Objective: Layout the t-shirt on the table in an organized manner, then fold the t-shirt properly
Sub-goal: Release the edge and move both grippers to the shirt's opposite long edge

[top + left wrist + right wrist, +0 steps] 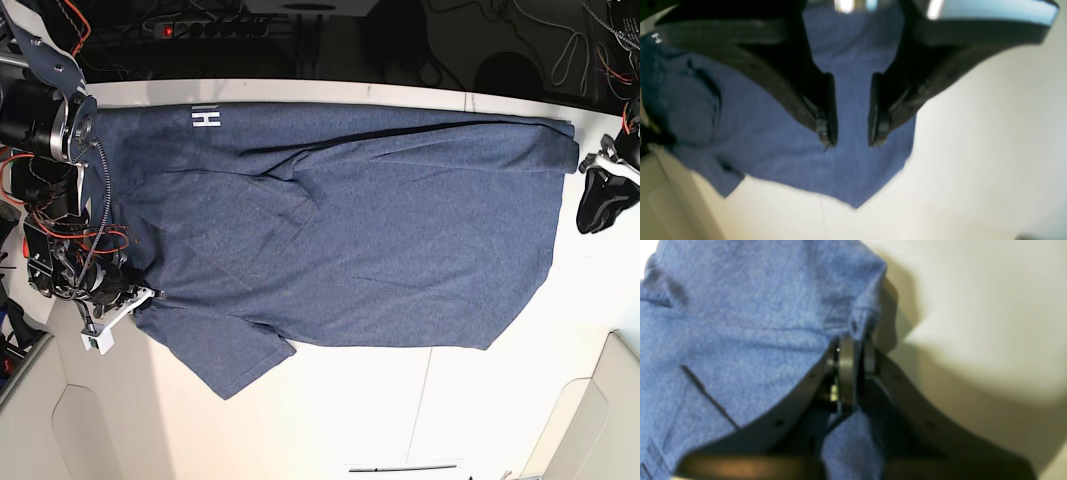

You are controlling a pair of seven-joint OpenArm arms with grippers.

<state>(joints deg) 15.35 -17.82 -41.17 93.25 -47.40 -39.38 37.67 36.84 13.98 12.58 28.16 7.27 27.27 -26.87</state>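
Left wrist view: the left end effector [852, 136] hangs over the t-shirt [773, 133]. Its two fingers [826, 113] stand partly apart with nothing between them. Past the t-shirt's edge is the pale surface [973, 150]. A small white letter [655, 38] shows on the t-shirt's far corner.

Right wrist view: the right end effector [855, 353] is pinched tight on a fold of the t-shirt [740, 323]. Blue cloth sits between the fingers [846, 366]. The surface [973, 306] is beside the t-shirt.

Base view: the t-shirt [360, 230] lies spread wide on the surface [400, 410], with some wrinkles. The right end effector [135, 295] is at the t-shirt's sleeve end. The left end effector [600, 200] is just beside the t-shirt's other end. White letters [205, 117] sit near the t-shirt's top edge.
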